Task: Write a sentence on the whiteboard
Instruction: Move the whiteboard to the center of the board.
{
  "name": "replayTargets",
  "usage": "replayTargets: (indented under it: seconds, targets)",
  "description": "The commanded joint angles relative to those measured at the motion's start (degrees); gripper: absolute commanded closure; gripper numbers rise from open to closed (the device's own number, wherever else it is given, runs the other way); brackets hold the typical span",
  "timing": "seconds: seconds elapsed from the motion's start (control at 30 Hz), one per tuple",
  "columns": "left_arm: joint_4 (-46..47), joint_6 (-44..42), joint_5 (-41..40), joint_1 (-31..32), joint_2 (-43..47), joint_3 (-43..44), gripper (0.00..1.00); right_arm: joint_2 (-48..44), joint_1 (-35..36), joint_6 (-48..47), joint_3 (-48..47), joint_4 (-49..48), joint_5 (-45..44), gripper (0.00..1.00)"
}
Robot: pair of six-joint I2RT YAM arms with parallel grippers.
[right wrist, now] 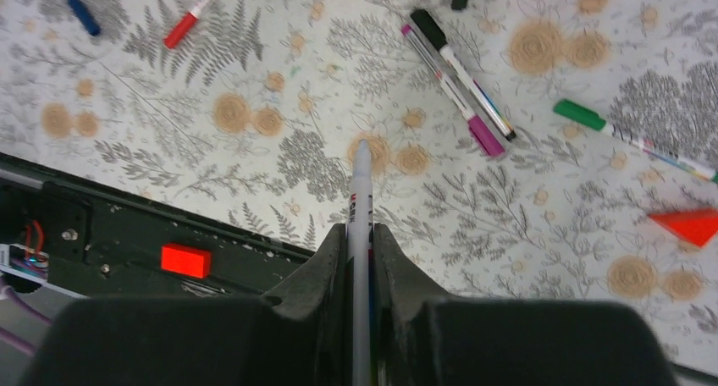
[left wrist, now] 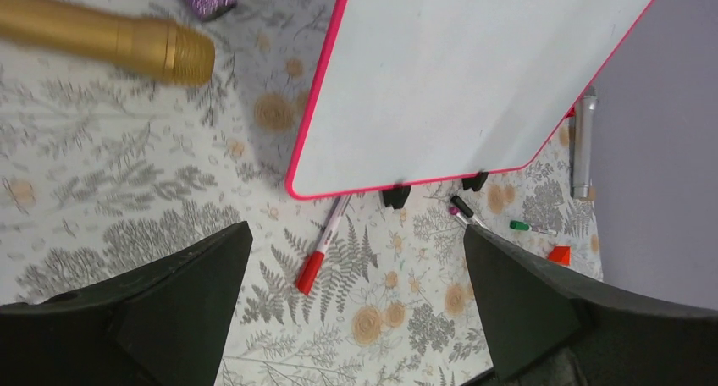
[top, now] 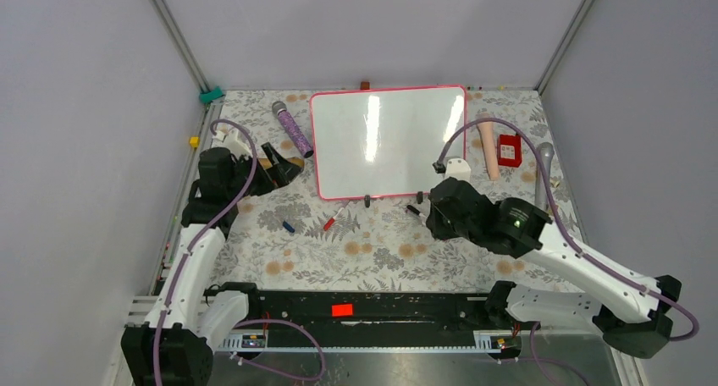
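The whiteboard (top: 389, 140) stands propped up at the back middle of the table, pink-framed, with black clips (left wrist: 395, 195) on its near edge. No sentence shows on it; its face is blank white with glare. My right gripper (right wrist: 361, 229) is shut on a white marker (right wrist: 362, 179), which points out over the floral cloth just short of the board's near right corner (top: 428, 210). My left gripper (left wrist: 356, 229) is open and holds nothing; it hovers left of the board (top: 286, 171), above a gold cylinder (left wrist: 320, 249). A loose blue cap (right wrist: 83, 15) lies nearby.
Black and purple markers (right wrist: 461, 81) and a green marker (right wrist: 631, 139) lie near the board's front edge, beside a red wedge (right wrist: 687, 225). A gold cylinder (left wrist: 110, 43) and a purple glitter tube (top: 292, 129) lie left of the board. A red box (top: 509, 150) sits at its right.
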State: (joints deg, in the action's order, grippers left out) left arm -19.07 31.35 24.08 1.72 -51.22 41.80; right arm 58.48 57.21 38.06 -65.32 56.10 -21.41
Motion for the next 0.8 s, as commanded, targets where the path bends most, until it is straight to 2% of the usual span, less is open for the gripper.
replayTargets:
  seconds: [0.0, 0.1, 0.17, 0.3, 0.43, 0.57, 0.67, 0.77]
  targets:
    - [2.46, -7.39, 2.60, -0.71, -3.92, 6.48, 0.01, -6.05, -0.17, -5.96, 3.53, -12.39, -0.19, 1.00]
    - [2.50, -7.37, -0.88, -1.56, -6.97, 10.53, 0.01, -10.70, -0.16, -8.50, 6.97, -20.14, -2.61, 1.00]
    - [-2.51, -5.96, -2.84, -4.03, -9.19, 14.31, 0.01, -11.98, -0.17, -8.84, 7.67, -22.71, -5.16, 1.00]
    - [17.69, 2.62, 13.16, -9.86, -10.98, 8.77, 0.01, -8.98, -0.25, -12.99, 5.15, -24.03, -5.66, 1.00]
    - [19.18, 4.65, 16.31, -10.02, -18.18, 12.08, 0.01, -3.70, -1.40, -13.89, 1.14, -21.50, -7.72, 1.00]
    - [18.77, 3.78, 20.95, -9.89, -24.99, 15.16, 0.01, 0.96, -9.82, -10.76, -2.53, -21.91, 5.75, 1.00]
    - [18.81, 1.44, 19.24, -9.58, -26.26, 14.72, 0.01, 3.67, -10.71, -10.28, -4.27, -23.16, 7.43, 1.00]
    - [17.12, -2.13, 16.70, -8.53, -25.78, 13.92, 0.01, 8.23, -10.79, -11.13, -9.01, -19.56, 7.71, 1.00]
